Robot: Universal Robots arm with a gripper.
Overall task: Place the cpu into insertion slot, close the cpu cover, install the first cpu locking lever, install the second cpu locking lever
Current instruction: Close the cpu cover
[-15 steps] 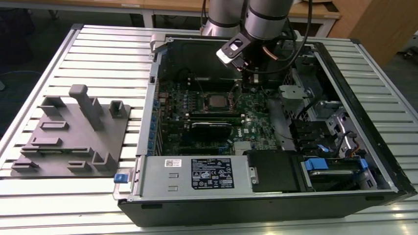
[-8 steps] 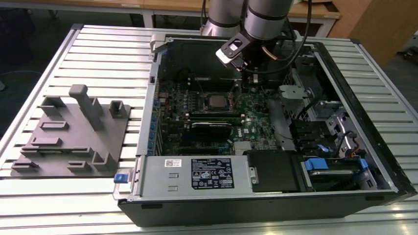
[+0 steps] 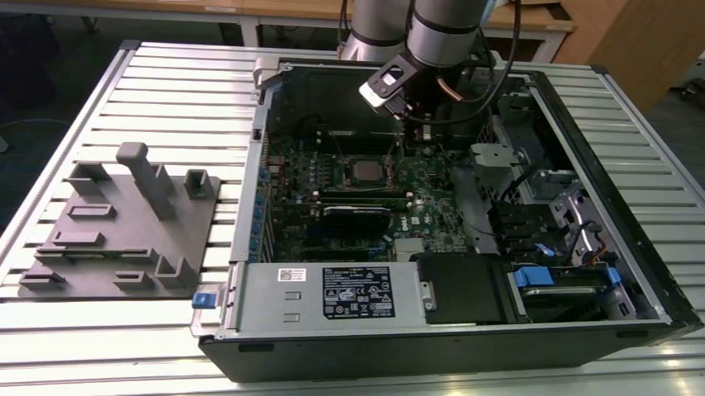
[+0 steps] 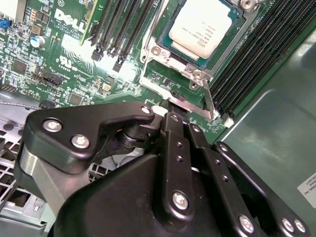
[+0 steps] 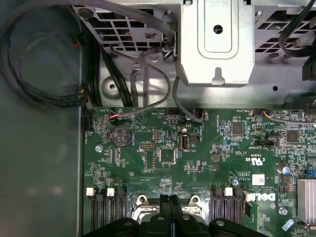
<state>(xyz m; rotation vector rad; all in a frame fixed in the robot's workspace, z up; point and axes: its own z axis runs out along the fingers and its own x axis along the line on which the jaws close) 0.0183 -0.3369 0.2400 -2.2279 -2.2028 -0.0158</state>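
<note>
The cpu (image 4: 203, 27), a square chip with a silvery top, lies flat in the insertion slot (image 3: 365, 183) on the green board. The silvery cpu cover (image 4: 177, 63) is still raised, not closed over the chip. Thin metal lever rods (image 4: 149, 84) run along the socket's edge. My gripper (image 4: 170, 104) is shut, its black fingers pressed together with nothing visible between them, and the tips sit right at a lever rod beside the socket. In the first wrist view the gripper (image 5: 170, 198) sits between two socket bolts. In the exterior view the gripper (image 3: 415, 132) hangs just behind the cpu (image 3: 364, 171).
Black memory slots (image 4: 118, 29) flank the socket. A metal drive cage (image 5: 215, 44) and cable loops (image 5: 44, 94) sit beyond the board. The power supply box (image 3: 330, 293) fills the case front. A grey fixture block (image 3: 121, 223) stands on the table at the exterior view's left.
</note>
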